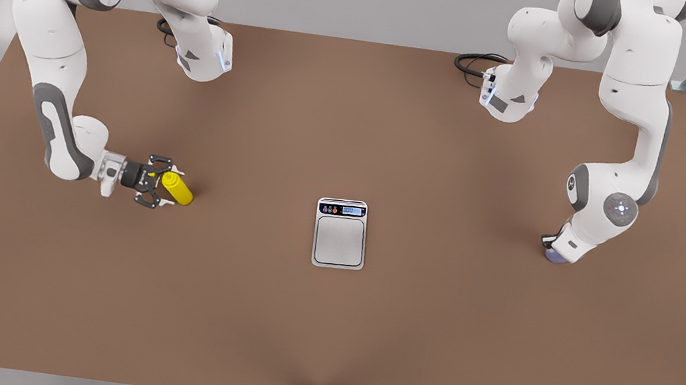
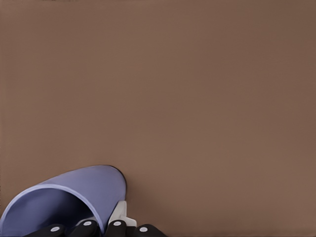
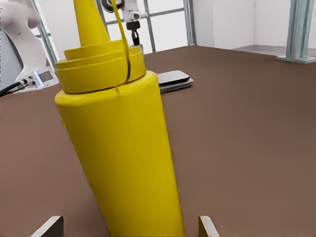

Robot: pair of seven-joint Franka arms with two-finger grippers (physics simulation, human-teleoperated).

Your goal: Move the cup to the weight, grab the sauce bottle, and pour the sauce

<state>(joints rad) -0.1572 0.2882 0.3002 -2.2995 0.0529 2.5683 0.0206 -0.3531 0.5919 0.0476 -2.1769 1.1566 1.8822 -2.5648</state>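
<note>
Brown and matte, the table (image 1: 324,324) is stretching across the whole front view, with pale grey walls behind it and metal frame posts standing at the far corners.

At the front view's right, the left gripper (image 1: 555,252) is reaching straight down at the cup (image 2: 69,200), which is resting on the table well apart from the weight. In the front view just a sliver of its lavender-blue wall is peeking out from under the wrist. The left wrist view is looking into the cup's open mouth, and nothing is lying inside that I can make out (the lowest part of the interior is cut off). Pale fingertips (image 2: 116,228) are sitting at the cup's wall, but whether they are gripping it or standing spread I cannot tell.

At the front view's left, the right gripper (image 1: 158,182) is lying low and level over the table, its fingers spread to either side of the sauce bottle (image 1: 177,189) and not pinching it. In the right wrist view the two pale fingertips (image 3: 48,227) are showing apart from the yellow body, which is standing upright on the table with its pointed nozzle uppermost.

Between the two arms, the weight (image 1: 340,234) is lying flat near the table's middle, its silver plate bare and its dark display strip facing the far edge.
</note>
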